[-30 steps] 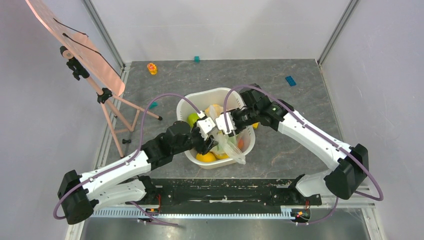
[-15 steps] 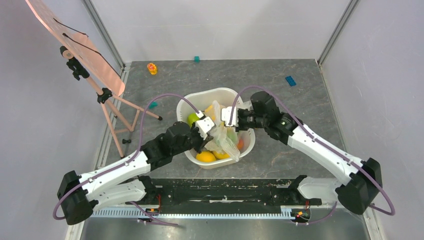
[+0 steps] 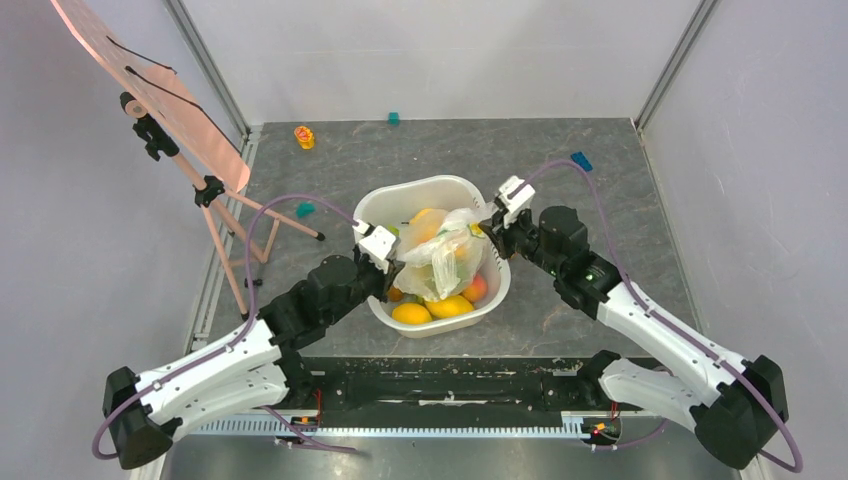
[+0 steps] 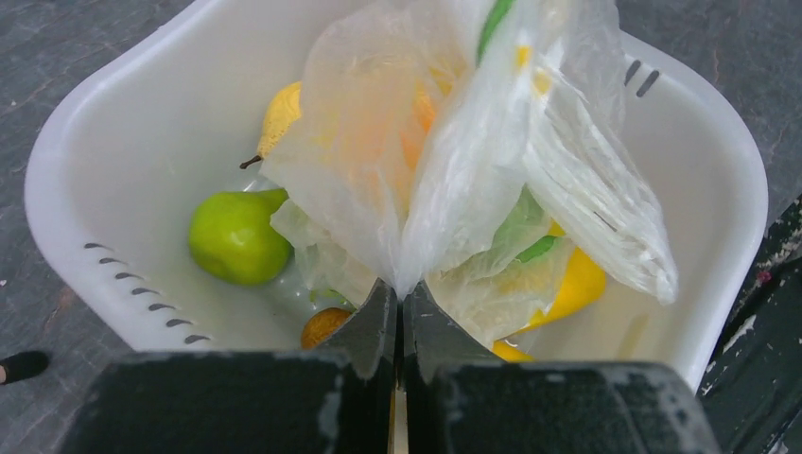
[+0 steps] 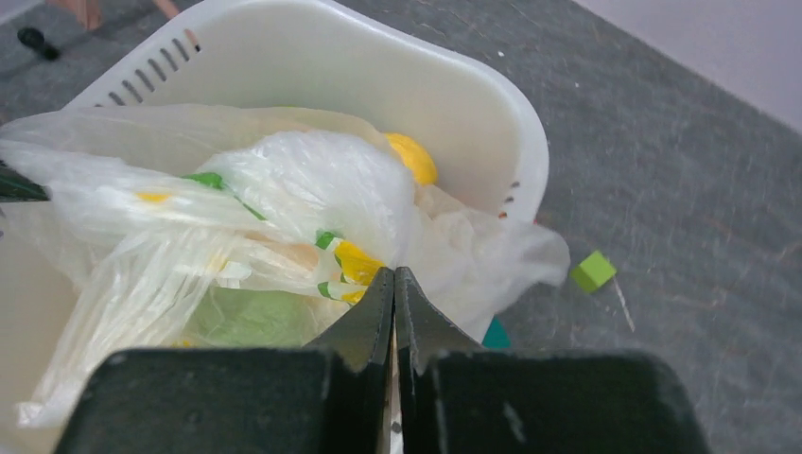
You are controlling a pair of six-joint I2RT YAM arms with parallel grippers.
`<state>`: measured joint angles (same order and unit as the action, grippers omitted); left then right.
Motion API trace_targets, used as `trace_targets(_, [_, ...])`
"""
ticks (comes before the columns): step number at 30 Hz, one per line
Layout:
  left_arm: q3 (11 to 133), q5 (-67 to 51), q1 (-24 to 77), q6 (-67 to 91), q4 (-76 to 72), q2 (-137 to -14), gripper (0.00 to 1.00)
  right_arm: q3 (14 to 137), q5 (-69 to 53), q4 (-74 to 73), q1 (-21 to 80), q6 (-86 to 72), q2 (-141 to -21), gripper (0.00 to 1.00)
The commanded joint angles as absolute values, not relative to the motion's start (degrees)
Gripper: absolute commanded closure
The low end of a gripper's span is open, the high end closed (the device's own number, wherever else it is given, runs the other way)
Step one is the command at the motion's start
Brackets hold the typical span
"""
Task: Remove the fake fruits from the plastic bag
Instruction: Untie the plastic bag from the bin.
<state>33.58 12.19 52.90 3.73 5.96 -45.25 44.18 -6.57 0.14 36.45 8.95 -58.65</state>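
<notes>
The plastic bag (image 3: 440, 250), see-through with yellow prints, hangs stretched over the white basin (image 3: 440, 187). My left gripper (image 3: 398, 262) is shut on the bag's left edge, pinching the film (image 4: 444, 161) at its tips (image 4: 399, 288). My right gripper (image 3: 488, 228) is shut on the right edge (image 5: 312, 189), tips together (image 5: 394, 274). Fake fruits show through the bag as green and yellow shapes. Loose in the basin lie a green pear (image 4: 236, 236), a yellow fruit (image 4: 281, 109), a small orange one (image 4: 324, 324) and a yellow one (image 4: 577, 284).
An easel (image 3: 190, 140) stands at the left. Small blocks lie on the grey table: yellow (image 3: 304, 137), teal (image 3: 394, 118), blue (image 3: 581, 161), teal (image 3: 306, 210). A green cube (image 5: 593, 270) and a teal block (image 5: 495, 333) sit just outside the basin's rim (image 5: 426, 85).
Both grippers shut on the bag and drew apart, the left to the left and the right to the right. The bag has spread and risen between them.
</notes>
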Motion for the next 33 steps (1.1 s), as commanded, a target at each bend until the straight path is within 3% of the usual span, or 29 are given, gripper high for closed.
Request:
trace_targets(1, [31.97,19.36,53.09,7.83,8.21,-41.7,0.98,39.06,4.76,6.45,34.41,-7.99,-53.17,1.0])
trace_targets(10, [29.83,21.9,53.06,9.67,8.25,-37.89,0.98,31.08,11.65,8.74,33.82,-22.62,-42.08,0.99])
trace_targets(12, [29.41,19.71,53.02,8.75,7.04,-37.59,0.98,29.45,6.17,12.89,33.75,-15.62,-40.02,0.76])
trace_targets(14, [28.98,15.54,53.08,6.53,5.21,-37.33,0.98,28.86,-4.82,16.24,33.77,-3.99,-38.62,0.4])
trace_targets(15, [29.06,13.85,53.08,5.38,4.67,-37.41,0.98,29.01,-10.02,16.57,33.75,3.26,-38.13,0.3])
trace_targets(18, [29.49,11.38,53.09,3.42,3.86,-38.25,0.98,28.63,-22.45,15.75,33.76,22.24,-37.32,0.17])
trace_targets(22, [30.93,9.31,53.08,1.06,4.2,-39.86,0.98,35.1,-29.71,6.44,33.81,39.05,-40.87,0.13])
trace_targets(25, [31.68,8.02,53.08,0.09,4.22,-40.45,0.98,47.49,-35.98,-12.54,33.77,52.09,-48.45,0.14])
trace_targets(28, [32.4,7.61,53.08,-2.99,4.95,-40.99,0.98,60.33,-35.57,-27.44,33.86,60.68,-56.4,0.15])
trace_targets(33, [32.91,7.78,53.09,-4.88,5.44,-41.46,0.98,70.02,-33.59,-37.29,34.49,68.01,-62.57,0.15])
